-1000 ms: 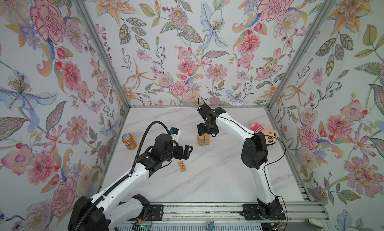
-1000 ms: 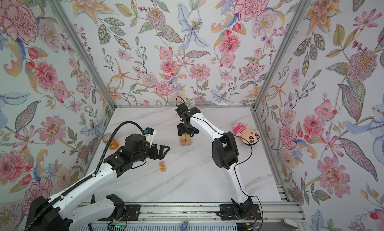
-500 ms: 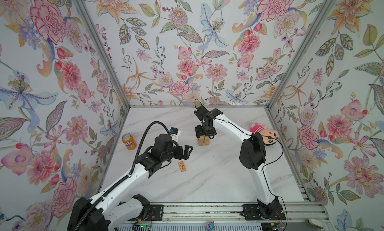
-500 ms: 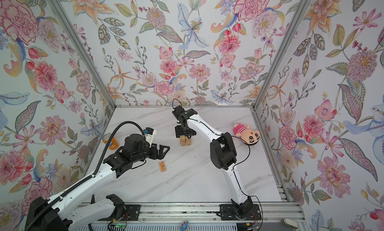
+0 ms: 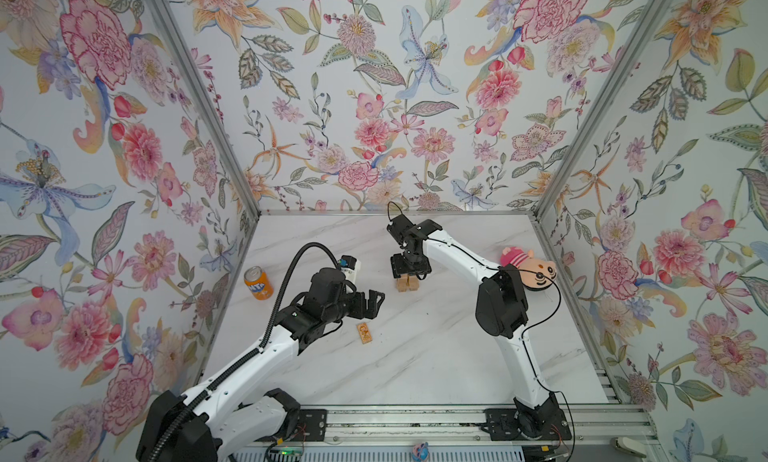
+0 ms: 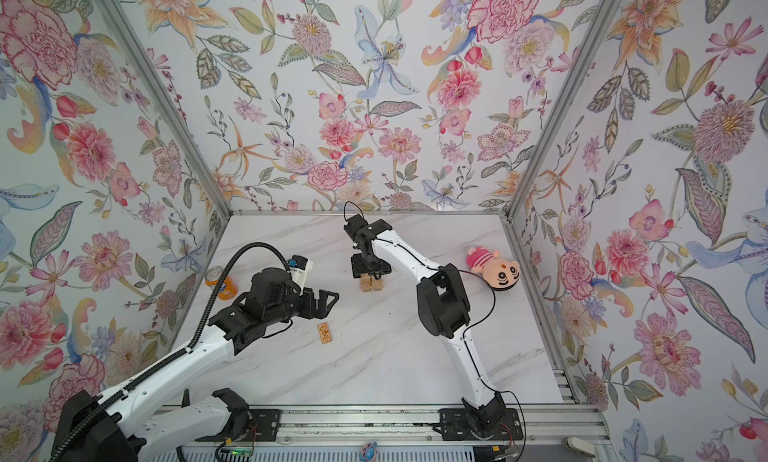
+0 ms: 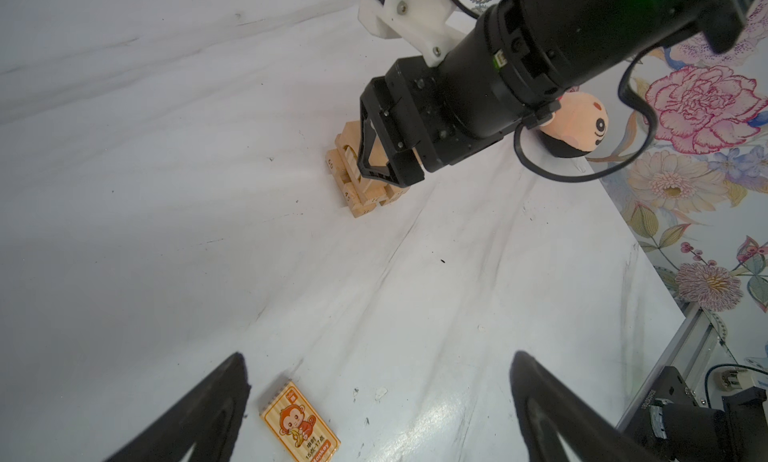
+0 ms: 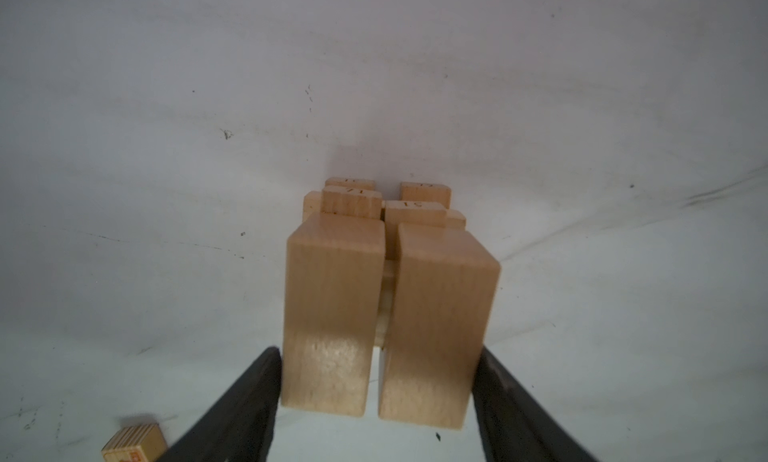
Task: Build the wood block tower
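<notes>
Fingers (image 7: 199, 410) of the left gripper (image 7: 378, 356) are seen spread as wide as they go, with nothing held, hovering above the marble tabletop (image 7: 166, 231). Below and between them, close by one finger and well off the other, the monkey-printed block (image 7: 299, 426) is laid flat, print up. Its long axis is slanted across the line joining the two tips rather than square to it. A wrist turn is judged to be needed before that block can be pinched across its narrow width. This arm is clearly the nearer one to it.

Further out, ahead of those open tips, the tower (image 5: 407, 284) is found, stacked in crossed layers, with the right gripper (image 8: 377, 350) poised on it from above. Its top pair of blocks (image 8: 332, 314) is bracketed side by side between the black fingers, long axes run out ahead of the tips, a slit left between the two. The fingers are set fairly wide, right at the outer faces; whether the pair is actually being squeezed cannot be told. A squaring-up nudge is judged the likely step. Beyond, the plush doll (image 5: 536, 271) is left untouched.
</notes>
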Controlling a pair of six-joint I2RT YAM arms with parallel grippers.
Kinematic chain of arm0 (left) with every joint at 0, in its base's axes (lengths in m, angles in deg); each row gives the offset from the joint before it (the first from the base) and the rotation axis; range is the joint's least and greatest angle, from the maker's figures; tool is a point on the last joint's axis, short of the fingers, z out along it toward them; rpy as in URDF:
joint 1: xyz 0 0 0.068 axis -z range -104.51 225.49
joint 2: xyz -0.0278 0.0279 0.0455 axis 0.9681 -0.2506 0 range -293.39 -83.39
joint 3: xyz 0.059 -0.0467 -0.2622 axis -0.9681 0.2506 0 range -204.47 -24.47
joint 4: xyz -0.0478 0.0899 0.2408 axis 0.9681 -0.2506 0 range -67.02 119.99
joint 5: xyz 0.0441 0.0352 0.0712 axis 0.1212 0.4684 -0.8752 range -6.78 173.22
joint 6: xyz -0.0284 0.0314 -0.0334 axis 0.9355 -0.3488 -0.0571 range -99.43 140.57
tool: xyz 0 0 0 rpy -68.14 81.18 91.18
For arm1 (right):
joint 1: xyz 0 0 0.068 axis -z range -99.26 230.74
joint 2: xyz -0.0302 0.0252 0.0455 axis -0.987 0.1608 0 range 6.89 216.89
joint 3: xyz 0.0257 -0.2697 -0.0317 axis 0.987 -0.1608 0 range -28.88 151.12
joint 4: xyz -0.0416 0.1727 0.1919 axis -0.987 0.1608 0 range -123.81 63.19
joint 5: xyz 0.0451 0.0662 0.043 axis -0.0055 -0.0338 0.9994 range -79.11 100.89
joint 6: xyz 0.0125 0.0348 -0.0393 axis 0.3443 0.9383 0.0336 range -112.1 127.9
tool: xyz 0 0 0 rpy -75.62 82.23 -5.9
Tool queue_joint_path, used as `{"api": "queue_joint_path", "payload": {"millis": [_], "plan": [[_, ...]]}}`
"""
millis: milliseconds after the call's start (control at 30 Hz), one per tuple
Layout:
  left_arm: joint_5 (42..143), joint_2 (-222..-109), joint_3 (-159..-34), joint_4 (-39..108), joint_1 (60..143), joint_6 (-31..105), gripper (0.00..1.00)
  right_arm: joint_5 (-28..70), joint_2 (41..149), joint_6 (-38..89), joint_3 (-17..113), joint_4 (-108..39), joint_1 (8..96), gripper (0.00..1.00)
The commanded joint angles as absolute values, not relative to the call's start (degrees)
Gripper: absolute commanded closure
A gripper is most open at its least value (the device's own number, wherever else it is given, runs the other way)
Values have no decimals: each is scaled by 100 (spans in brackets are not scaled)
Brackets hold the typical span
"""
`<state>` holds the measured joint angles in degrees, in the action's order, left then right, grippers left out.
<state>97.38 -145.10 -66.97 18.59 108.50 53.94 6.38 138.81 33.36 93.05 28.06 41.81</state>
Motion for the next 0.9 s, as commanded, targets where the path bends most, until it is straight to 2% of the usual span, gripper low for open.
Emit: {"api": "queue_joint_path", "payload": {"millis": [0,400,667,800,867], "plan": [[9630,-14459,-6635,1777,10891,5275,1,591,13977,3412,9470,2966,4185,30],[9676,-14394,-6630,1779,10884,5265,1,591,13960,3379,9495,2983,4215,30],[9628,-14362,-6648,1734,10887,5256,1,576,13839,3314,9610,2991,4199,18],[9541,-14300,-6674,1655,10889,5257,1,450,13417,3236,9609,2996,4168,0],[9455,-14257,-6685,1557,10891,5295,1,385,13186,3217,9597,3040,4142,1]]}}
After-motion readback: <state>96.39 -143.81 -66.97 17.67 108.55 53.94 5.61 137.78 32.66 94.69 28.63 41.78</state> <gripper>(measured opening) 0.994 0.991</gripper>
